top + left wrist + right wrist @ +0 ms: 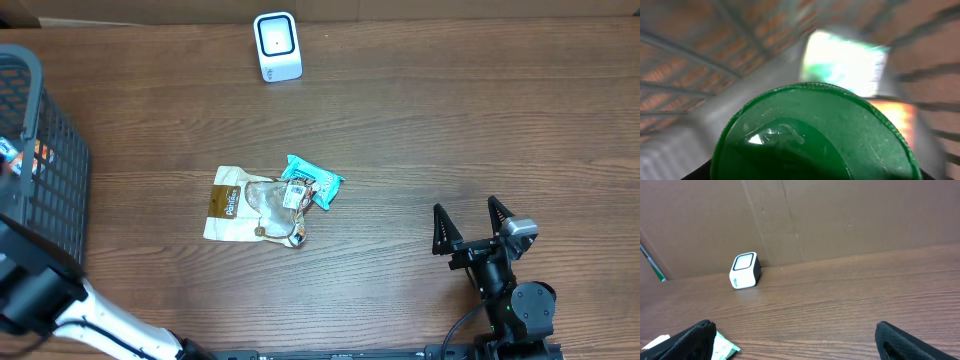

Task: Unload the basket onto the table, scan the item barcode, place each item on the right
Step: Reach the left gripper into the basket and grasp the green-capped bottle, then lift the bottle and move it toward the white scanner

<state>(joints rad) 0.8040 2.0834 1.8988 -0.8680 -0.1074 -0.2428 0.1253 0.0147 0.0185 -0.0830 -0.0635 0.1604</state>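
Note:
A round green lid (812, 137) of an item fills the lower left wrist view, right where my left gripper's jaws stand. Dark slivers show at both of its lower edges, and the gripper appears shut on this item inside the black wire basket (55, 150). In the overhead view the left arm (35, 295) shows, reaching toward the basket. The white barcode scanner (277, 46) (745, 270) stands at the table's far edge. My right gripper (474, 222) (795, 335) rests open and holds nothing at the near right.
A brown-and-white pouch (232, 205), a clear packet (280, 208) and a teal packet (315, 180) (722, 349) lie together mid-table. More packaged items (845, 62) lie blurred in the basket. A cardboard wall (840, 215) runs behind the scanner.

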